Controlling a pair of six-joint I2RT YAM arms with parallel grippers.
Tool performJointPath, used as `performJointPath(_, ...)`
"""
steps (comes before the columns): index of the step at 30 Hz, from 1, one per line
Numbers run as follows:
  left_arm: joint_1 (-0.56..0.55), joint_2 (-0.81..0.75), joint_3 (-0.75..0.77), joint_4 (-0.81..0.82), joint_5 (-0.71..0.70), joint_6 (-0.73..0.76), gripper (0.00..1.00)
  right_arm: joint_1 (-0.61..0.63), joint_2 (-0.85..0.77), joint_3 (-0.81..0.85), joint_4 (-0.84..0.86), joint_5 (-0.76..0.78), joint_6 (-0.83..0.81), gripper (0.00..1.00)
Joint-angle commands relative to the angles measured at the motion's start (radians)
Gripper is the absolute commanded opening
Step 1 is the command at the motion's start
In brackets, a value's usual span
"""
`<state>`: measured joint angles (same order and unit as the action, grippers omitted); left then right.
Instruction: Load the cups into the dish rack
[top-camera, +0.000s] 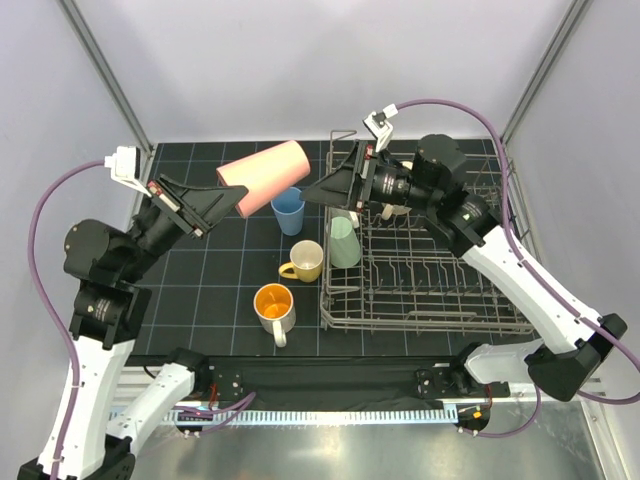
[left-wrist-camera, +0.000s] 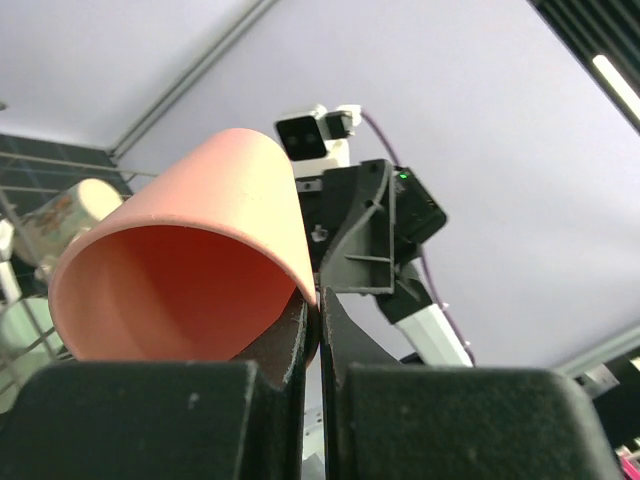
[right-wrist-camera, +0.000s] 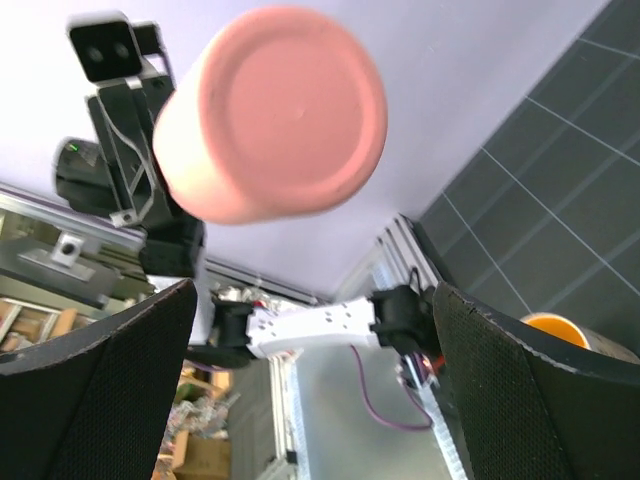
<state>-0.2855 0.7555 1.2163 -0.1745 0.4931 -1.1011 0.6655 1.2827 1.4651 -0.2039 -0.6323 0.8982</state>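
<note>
Left pincer (top-camera: 238, 198) at work: I have it closed on the rim of a tall pink plastic cup (top-camera: 265, 177). I hold the cup on its side in the air above the dark gridded table (top-camera: 200, 290). The cup's flat base points at my right pincer (top-camera: 312, 196), whose jaws stand wide apart near that base and grip nothing. The pink cup hangs just left of the large grey wire dish rack (top-camera: 430, 300), outside it. A pale green cup (top-camera: 344, 243) sits among the tines at the rack's left end. On the table beside the rack stand a small blue cup (top-camera: 288, 211), a yellow handled mug (top-camera: 303, 261) and a white mug with an orange inside (top-camera: 275, 308), all mouth up.
</note>
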Motion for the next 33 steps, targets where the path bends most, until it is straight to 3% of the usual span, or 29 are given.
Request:
performJointPath(1,0.003,-0.021,-0.032,0.2,0.065,-0.071,0.0,0.013,-0.022,-0.041,0.243,0.026,0.14,1.0)
performJointPath(13,0.003,-0.016,-0.067,0.3,0.119,-0.126,0.0,0.028,-0.014,-0.058,0.371,0.2,0.248,1.0)
performJointPath(23,0.003,-0.008,-0.106,0.363,0.131,-0.172,0.0,0.06,0.018,-0.029,0.362,0.26,0.275,0.83)
performJointPath(27,0.003,-0.008,-0.109,0.363,0.134,-0.172,0.01,0.065,0.041,-0.014,0.37,0.22,0.275,0.65)
performJointPath(28,0.003,-0.008,-0.11,0.363,0.136,-0.174,0.0,0.065,0.044,-0.015,0.382,0.211,0.271,0.52)
performJointPath(30,0.003,-0.008,-0.116,0.359,0.136,-0.175,0.0,0.065,0.038,-0.025,0.389,0.198,0.254,0.35)
performJointPath(31,0.003,-0.007,-0.12,0.354,0.136,-0.177,0.0,0.066,0.029,-0.028,0.385,0.198,0.239,0.18)
performJointPath(32,0.003,-0.01,-0.123,0.334,0.136,-0.175,0.04,0.065,0.023,-0.029,0.371,0.2,0.208,0.09)
performJointPath(33,0.003,-0.013,-0.126,0.32,0.13,-0.172,0.34,0.063,0.017,-0.026,0.356,0.203,0.182,0.04)
